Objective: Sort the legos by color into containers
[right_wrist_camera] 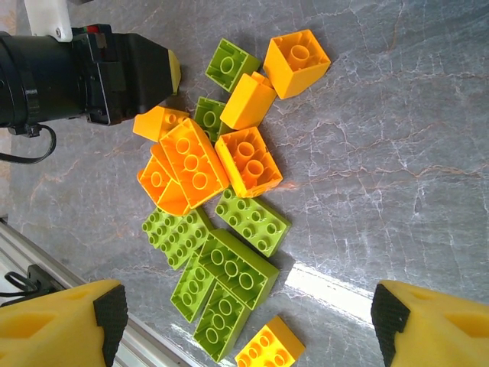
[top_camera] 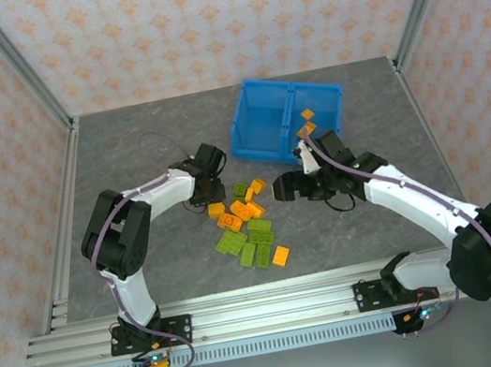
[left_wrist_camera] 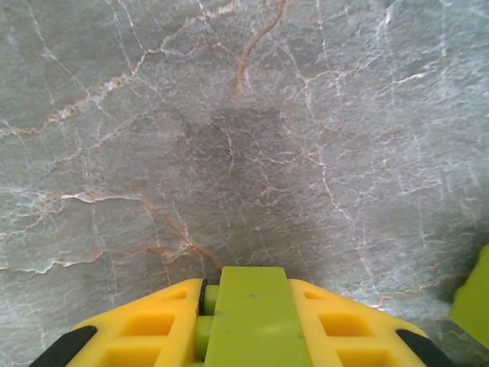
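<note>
Table (top_camera: 127,157): grey marble-look top with pale and rust-coloured veins, glare patch in the right wrist view. Walls (top_camera: 198,21): peach floral wallpaper on three sides. Aluminium posts (top_camera: 20,66) rise from the back corners; slotted aluminium rail (top_camera: 276,300) runs along the near edge.

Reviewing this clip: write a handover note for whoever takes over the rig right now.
Left gripper: shut on a lime green brick, at the pile's left edge.
Right gripper: open, holding nothing, at the pile's right side.
Done: a few orange bricks lie in the blue bin, right-hand compartment in the top view.
Left: the mixed orange and green pile on the table; the held brick is not yet binned.
</note>
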You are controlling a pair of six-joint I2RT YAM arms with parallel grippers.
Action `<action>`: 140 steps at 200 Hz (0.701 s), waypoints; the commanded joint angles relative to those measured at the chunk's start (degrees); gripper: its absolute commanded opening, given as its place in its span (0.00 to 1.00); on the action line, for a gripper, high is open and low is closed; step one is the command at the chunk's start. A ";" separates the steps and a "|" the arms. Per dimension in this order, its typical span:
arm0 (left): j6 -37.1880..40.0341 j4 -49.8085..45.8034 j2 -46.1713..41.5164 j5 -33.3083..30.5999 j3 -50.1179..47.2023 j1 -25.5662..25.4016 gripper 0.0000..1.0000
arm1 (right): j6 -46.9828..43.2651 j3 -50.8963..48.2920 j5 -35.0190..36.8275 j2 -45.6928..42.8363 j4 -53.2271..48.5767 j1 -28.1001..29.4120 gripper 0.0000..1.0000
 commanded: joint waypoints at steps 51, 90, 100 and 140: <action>5.69 0.54 -11.99 -2.20 12.03 -4.94 0.16 | 2.77 -1.38 4.33 -11.23 5.56 0.17 0.85; 10.79 3.19 -0.08 -5.75 30.38 -7.64 0.15 | 5.16 -2.45 11.37 -16.59 7.69 0.16 0.85; 12.58 2.93 4.87 -6.44 35.70 -7.83 0.15 | 5.55 -2.80 12.06 -17.57 7.59 0.14 0.86; 17.76 -2.64 23.96 -11.16 58.25 -8.02 0.15 | 6.16 -3.73 13.87 -19.85 5.68 0.18 0.86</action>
